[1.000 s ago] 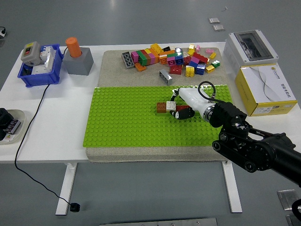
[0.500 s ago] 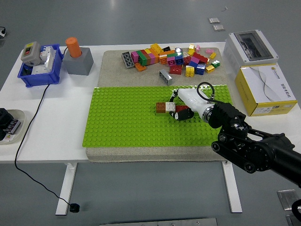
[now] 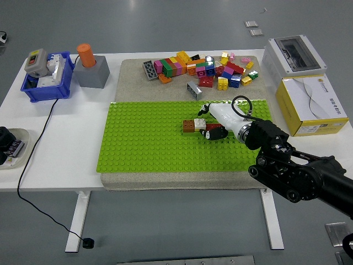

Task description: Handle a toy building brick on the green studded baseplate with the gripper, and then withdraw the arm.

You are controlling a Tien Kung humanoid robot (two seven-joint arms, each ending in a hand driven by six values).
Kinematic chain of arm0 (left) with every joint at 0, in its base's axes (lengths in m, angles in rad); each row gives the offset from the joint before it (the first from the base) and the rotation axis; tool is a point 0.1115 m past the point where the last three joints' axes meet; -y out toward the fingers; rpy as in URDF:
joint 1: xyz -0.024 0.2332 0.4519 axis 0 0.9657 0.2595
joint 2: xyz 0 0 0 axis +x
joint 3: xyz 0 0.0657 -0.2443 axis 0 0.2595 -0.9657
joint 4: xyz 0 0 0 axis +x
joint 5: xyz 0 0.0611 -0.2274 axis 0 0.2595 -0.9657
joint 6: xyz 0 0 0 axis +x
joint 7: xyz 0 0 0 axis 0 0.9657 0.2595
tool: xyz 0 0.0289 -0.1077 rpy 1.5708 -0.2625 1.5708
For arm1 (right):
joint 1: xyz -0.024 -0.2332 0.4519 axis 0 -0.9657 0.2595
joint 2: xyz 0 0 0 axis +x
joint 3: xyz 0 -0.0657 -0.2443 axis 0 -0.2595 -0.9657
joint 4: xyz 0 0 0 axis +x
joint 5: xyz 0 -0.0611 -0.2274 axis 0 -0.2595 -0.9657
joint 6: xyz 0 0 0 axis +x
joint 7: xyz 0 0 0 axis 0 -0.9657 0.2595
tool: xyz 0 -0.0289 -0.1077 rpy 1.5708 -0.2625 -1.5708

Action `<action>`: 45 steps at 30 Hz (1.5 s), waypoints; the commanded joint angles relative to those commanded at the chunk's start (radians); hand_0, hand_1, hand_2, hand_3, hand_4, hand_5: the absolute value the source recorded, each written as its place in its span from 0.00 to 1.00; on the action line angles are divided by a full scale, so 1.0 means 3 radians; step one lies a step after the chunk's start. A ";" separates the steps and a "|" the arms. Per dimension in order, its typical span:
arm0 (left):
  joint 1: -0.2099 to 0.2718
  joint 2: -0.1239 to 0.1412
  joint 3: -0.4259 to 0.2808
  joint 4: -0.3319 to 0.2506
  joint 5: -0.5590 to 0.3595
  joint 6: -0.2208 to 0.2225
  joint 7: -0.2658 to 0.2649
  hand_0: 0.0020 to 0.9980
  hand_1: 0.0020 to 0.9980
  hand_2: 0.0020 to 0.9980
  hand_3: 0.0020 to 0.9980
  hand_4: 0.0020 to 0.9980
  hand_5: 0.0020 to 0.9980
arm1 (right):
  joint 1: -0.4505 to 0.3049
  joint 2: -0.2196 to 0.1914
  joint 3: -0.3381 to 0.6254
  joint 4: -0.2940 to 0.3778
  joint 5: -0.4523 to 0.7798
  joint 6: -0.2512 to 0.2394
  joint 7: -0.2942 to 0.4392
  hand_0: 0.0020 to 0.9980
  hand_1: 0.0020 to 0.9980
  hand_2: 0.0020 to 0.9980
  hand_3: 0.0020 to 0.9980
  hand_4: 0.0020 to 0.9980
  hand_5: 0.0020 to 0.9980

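Since the small white toy brick (image 3: 200, 123) sits studded next to a brown one (image 3: 189, 126) mid green studded baseplate (image 3: 149, 143), the right hand (image 3: 212, 128) comes in low, fingers spread open at the white one, with a dark red brick (image 3: 214, 126) under the hand (not gripped).

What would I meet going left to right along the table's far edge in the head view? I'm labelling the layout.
Blue bin → grey block with orange cylinder → pile of loose bricks → grey electrical box.
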 joint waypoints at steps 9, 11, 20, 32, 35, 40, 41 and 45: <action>0.0007 -0.0004 0.0003 0.0000 -0.0013 0.0001 -0.0003 0.65 0.61 0.59 0.61 0.64 0.15 | -0.0011 -0.0018 -0.0010 0.0041 0.0028 0.0013 0.0021 0.77 0.76 0.80 0.70 0.70 0.22; 0.0007 -0.0006 0.0000 0.0000 -0.0012 0.0001 -0.0004 0.65 0.61 0.59 0.61 0.64 0.15 | -0.0015 -0.0058 0.0020 0.0115 0.0058 0.0034 0.0031 0.77 0.76 0.80 0.71 0.71 0.21; 0.0024 -0.0015 -0.0046 0.0000 0.0001 0.0002 -0.0001 0.65 0.61 0.59 0.61 0.64 0.15 | -0.0057 -0.0330 0.0177 0.0634 0.0007 0.0118 0.0008 0.78 0.76 0.81 0.73 0.72 0.20; 0.0024 -0.0023 -0.0059 0.0000 0.0008 0.0008 0.0004 0.65 0.61 0.59 0.61 0.65 0.15 | -0.0109 -0.0338 0.0065 0.0615 -0.0336 -0.0043 0.0033 0.79 0.76 0.80 0.61 0.73 0.32; 0.0021 -0.0025 -0.0055 0.0000 0.0006 0.0009 0.0005 0.65 0.61 0.59 0.61 0.65 0.15 | -0.0113 -0.0312 0.0049 0.0564 -0.0318 -0.0057 0.0045 0.79 0.76 0.80 0.61 0.73 0.34; 0.0017 -0.0026 -0.0050 0.0000 0.0004 0.0010 0.0005 0.65 0.61 0.59 0.61 0.65 0.15 | -0.0116 -0.0276 0.0021 0.0485 -0.0250 -0.0071 0.0066 0.79 0.76 0.80 0.61 0.73 0.34; 0.0018 -0.0026 -0.0052 0.0000 0.0006 0.0011 0.0007 0.65 0.61 0.59 0.61 0.65 0.15 | -0.0117 -0.0270 0.0014 0.0475 -0.0235 -0.0072 0.0069 0.79 0.77 0.80 0.61 0.72 0.34; 0.0017 -0.0025 -0.0051 0.0000 0.0007 0.0011 0.0010 0.65 0.61 0.59 0.61 0.65 0.15 | -0.0116 -0.0243 -0.0010 0.0425 -0.0190 -0.0076 0.0080 0.79 0.77 0.80 0.61 0.72 0.34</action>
